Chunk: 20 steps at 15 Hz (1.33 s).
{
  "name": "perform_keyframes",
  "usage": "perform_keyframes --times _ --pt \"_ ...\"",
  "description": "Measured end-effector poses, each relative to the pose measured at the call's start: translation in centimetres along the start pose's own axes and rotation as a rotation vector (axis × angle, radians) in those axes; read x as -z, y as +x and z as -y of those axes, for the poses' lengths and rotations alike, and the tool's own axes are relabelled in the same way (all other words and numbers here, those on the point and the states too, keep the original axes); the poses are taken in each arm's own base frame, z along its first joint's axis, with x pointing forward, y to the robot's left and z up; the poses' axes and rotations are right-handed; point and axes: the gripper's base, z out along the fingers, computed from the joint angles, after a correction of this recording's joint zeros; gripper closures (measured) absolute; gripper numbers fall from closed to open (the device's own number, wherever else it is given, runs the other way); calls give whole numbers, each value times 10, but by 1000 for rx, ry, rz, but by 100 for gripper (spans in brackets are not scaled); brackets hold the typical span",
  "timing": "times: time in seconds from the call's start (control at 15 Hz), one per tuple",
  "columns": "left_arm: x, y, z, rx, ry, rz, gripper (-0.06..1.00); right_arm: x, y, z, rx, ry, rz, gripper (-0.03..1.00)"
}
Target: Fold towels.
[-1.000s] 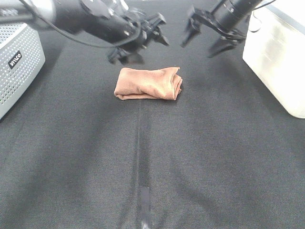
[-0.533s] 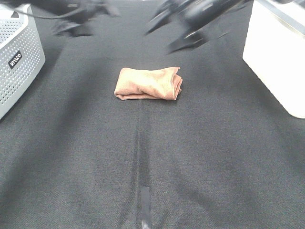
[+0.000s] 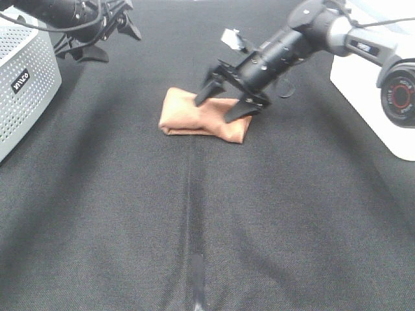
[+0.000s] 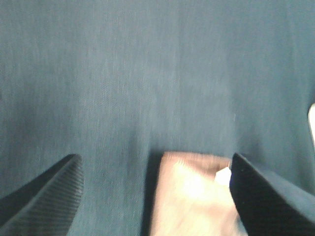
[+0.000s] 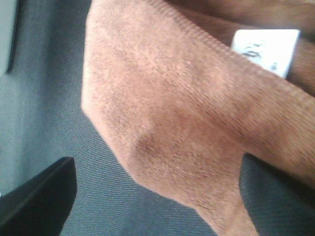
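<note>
The rust-brown towel [image 3: 194, 116] lies folded into a small bundle on the black table cloth, at the middle back. My right gripper [image 3: 219, 103] is open and reaches across the middle, with its fingertips down on the towel's right half, one on each side. The right wrist view shows the towel [image 5: 172, 113] close up between the open fingers [image 5: 39, 196], with its white tag [image 5: 266, 44] visible. My left gripper [image 3: 107, 35] is open and empty at the far back left, well away from the towel. The left wrist view shows the towel [image 4: 189, 191], blurred, ahead of the left gripper [image 4: 155, 162].
A white perforated box [image 3: 26, 84] stands at the left edge. A white box [image 3: 369, 65] stands at the right edge. A strip of tape [image 3: 196, 272] lies on the cloth's centre seam near the front. The black cloth [image 3: 194, 214] stretches open in front of the towel.
My right gripper swung left and came down onto the towel, which shifted slightly. My left arm pulled back from behind the towel to the far left.
</note>
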Motion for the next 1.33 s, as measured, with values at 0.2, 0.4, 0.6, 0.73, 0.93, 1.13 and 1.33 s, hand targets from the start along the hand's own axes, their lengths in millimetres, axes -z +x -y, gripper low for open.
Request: perform_keyframes --times 0.2,0.4,0.6,0.73,0.93,1.13,1.33 --pt "0 6 0 -47 -2 -69 17 20 -3 11 -51 -22 47 12" --pt "5 15 1 -93 2 -177 17 60 -7 -5 -9 51 110 12" --pt "38 13 21 -168 26 -240 17 106 -7 -34 16 194 165 12" --pt "68 8 40 -240 20 -209 17 132 -4 -53 32 253 210 12" --pt "112 12 76 -419 -56 -155 17 172 3 -86 69 305 290 12" --pt "153 25 100 -527 -237 -150 17 206 29 -117 90 348 313 12" --pt "192 32 112 -572 -329 -137 17 216 77 -132 46 365 240 12"
